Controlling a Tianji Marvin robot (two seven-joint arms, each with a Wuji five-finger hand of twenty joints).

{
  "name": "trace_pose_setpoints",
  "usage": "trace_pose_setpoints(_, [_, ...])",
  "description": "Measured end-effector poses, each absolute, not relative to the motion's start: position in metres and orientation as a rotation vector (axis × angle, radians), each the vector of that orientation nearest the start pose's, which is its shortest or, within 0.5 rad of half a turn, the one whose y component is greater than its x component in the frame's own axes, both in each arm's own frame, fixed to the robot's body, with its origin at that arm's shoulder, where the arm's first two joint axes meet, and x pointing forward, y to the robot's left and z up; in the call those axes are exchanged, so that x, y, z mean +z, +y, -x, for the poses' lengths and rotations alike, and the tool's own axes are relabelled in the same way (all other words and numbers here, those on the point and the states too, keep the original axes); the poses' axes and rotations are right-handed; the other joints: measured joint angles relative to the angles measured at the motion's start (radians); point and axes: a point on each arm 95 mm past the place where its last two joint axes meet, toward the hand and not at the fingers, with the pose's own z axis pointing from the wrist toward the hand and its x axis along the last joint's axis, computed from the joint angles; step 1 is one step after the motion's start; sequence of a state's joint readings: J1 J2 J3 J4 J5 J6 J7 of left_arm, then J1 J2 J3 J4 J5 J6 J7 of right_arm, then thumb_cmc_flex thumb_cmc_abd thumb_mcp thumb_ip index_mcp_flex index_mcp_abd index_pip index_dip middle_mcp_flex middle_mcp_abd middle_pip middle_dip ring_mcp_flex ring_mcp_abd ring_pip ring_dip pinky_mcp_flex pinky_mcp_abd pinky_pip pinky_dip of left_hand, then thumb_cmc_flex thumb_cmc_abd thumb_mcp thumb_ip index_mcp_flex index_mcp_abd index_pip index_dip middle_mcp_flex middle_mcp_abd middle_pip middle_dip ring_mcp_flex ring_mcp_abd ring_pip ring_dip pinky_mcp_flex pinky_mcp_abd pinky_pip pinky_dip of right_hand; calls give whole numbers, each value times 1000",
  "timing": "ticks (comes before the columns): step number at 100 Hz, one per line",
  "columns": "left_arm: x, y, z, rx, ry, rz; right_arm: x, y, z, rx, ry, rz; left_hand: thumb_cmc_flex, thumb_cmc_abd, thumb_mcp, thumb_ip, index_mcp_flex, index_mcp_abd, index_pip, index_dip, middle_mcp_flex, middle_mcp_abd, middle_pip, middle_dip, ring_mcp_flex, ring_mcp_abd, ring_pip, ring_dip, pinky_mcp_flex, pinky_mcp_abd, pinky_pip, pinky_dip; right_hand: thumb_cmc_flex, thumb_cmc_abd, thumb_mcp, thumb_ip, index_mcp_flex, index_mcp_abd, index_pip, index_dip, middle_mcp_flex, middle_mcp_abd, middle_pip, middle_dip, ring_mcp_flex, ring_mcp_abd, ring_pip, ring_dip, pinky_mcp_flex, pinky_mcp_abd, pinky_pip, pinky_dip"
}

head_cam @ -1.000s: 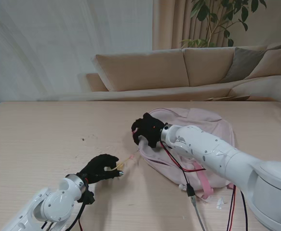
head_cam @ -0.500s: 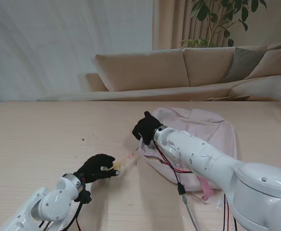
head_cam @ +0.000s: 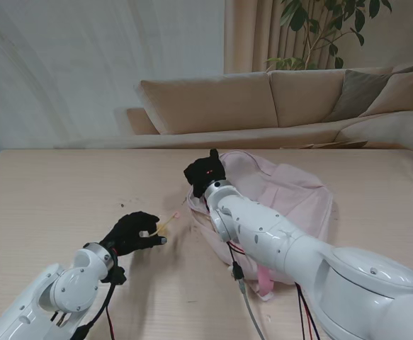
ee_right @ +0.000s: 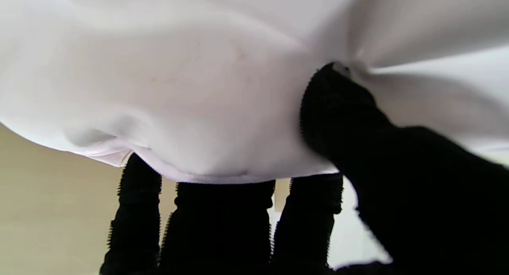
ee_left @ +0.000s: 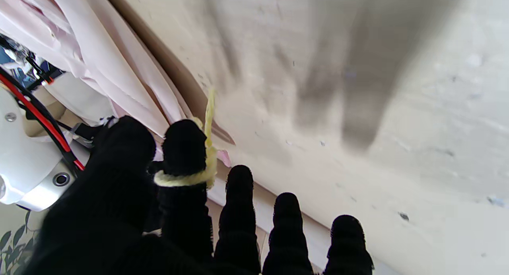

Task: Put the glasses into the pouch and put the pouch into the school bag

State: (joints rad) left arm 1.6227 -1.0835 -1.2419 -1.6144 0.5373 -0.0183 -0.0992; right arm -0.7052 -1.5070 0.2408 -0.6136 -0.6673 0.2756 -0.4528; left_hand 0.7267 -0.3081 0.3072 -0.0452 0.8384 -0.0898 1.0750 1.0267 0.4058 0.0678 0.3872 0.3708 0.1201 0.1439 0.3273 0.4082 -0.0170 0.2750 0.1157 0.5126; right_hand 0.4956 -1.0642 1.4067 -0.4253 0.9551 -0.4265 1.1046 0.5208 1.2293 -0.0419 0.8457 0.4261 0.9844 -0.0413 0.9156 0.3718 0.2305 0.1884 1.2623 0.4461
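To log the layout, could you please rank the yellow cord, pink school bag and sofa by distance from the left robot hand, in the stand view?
From the left robot hand:
1. Yellow cord, in its fingers.
2. Pink school bag, to the right.
3. Sofa, beyond the table.

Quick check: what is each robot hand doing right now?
Left robot hand: partly open, with thin yellow cord looped over a finger.
Right robot hand: shut on pink fabric school bag, pinching its edge.
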Motion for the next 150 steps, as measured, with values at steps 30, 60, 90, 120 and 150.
trace_pose_setpoints(30, [-353,-6,-395,-1732,1294,1869,-334,186,-554,1308,1544,-819,0,0,0,0,0,0,0,0,0,0,0,0,0,0,0,0,8,0,0,0,-1,14,0,1,0,1,0,0,0,4,13,0,0,3,10,-1,5,-9,10,1])
trace_pose_setpoints(60, [-367,-41,-359,-1708,1353,1971,-351,173,-555,1179,1523,-850,0,13,0,0,12,38,-1,-10,0,11,0,0,-1,12,13,12,10,0,2,2,-1,14,0,2,0,10,1,1,0,12,14,0,0,11,11,-2,15,-11,10,1])
trace_pose_setpoints(90, [-372,-68,-319,-1867,1328,2064,-355,171,-554,1143,1519,-850,73,13,-35,0,-64,38,-55,-25,-15,34,-2,0,-2,12,15,12,10,2,3,13,-2,7,0,1,4,11,3,2,1,12,22,0,10,12,12,-14,27,-12,11,2])
trace_pose_setpoints(120, [-377,-90,-297,-2015,1265,2209,-359,169,-553,1128,1519,-860,102,13,-79,0,-105,-2,-85,-21,-14,34,-2,24,10,12,35,28,11,8,5,26,-2,-2,1,-2,4,11,11,2,1,12,24,0,10,12,13,-14,29,-35,11,2])
trace_pose_setpoints(150, [-369,-67,-306,-1941,1273,2081,-349,167,-551,1234,1574,-946,109,13,-97,0,-102,-11,-65,-44,-14,34,7,37,10,12,37,39,11,8,14,38,-7,148,-1,49,-267,69,-54,-90,-272,35,62,1,-211,13,-49,76,-150,0,-3,10])
